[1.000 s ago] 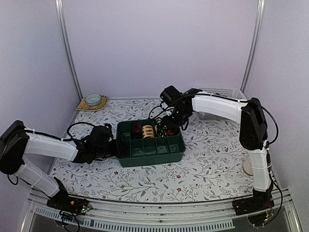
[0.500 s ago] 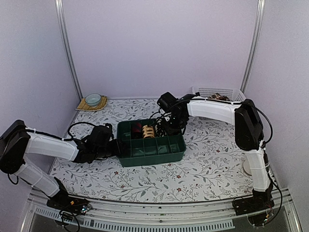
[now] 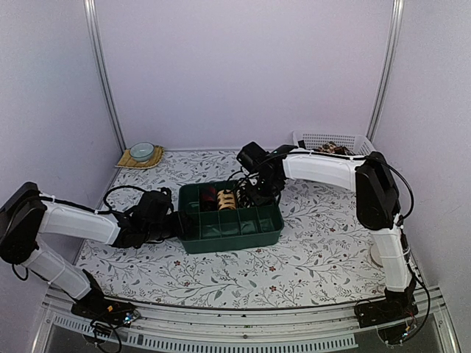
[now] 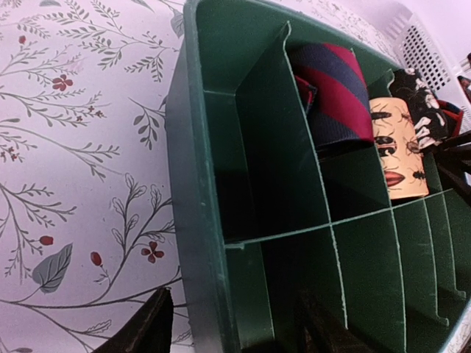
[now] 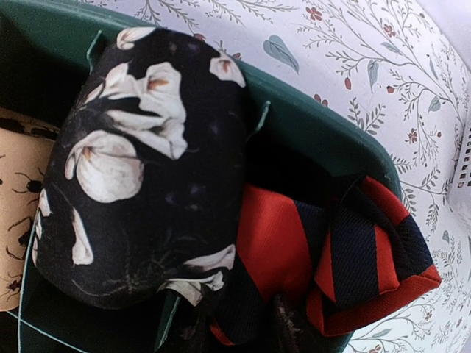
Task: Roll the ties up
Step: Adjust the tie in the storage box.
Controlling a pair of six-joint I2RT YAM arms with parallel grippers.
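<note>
Right gripper (image 5: 234, 332): the fingertips flank a fold of the red-and-navy striped tie (image 5: 353, 257), which drapes over the rim of the green divided box (image 5: 316, 125). Whether they pinch it cannot be told. Alongside, in far-row compartments, sit the black floral coil (image 5: 140, 169) and the tan insect-print coil (image 5: 18, 220).

Left gripper (image 4: 235, 331): the jaws straddle the box's left end wall, and it is unclear whether they press on it. The maroon-and-navy coil (image 4: 338, 95) fills the second far-row compartment from that wall.
</note>
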